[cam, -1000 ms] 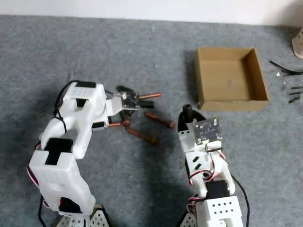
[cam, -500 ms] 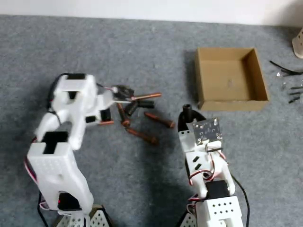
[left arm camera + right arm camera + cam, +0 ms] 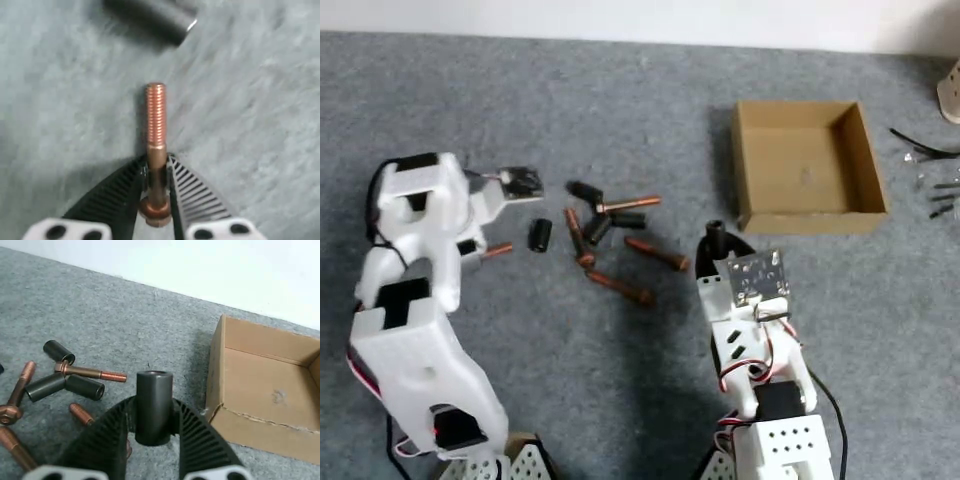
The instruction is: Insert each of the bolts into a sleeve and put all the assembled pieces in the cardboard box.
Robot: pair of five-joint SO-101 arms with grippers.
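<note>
We hold a copper bolt [image 3: 155, 115] near its head, the left gripper [image 3: 157, 162] clamped on it. Within the last second that arm has drawn it left, clear of the pile [image 3: 610, 235], so it can be set down and gripped anew before mating. The right gripper [image 3: 153, 409] pinches a black sleeve [image 3: 154, 390] upright beside the cardboard box [image 3: 750, 215]. A loose sleeve [image 3: 540, 235] and the pile lie between them.

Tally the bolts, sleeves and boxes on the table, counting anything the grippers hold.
Copper bolts: 5 (one in the left gripper)
Black sleeves: 5 (one in the right gripper)
Cardboard box: 1
Total: 11
</note>
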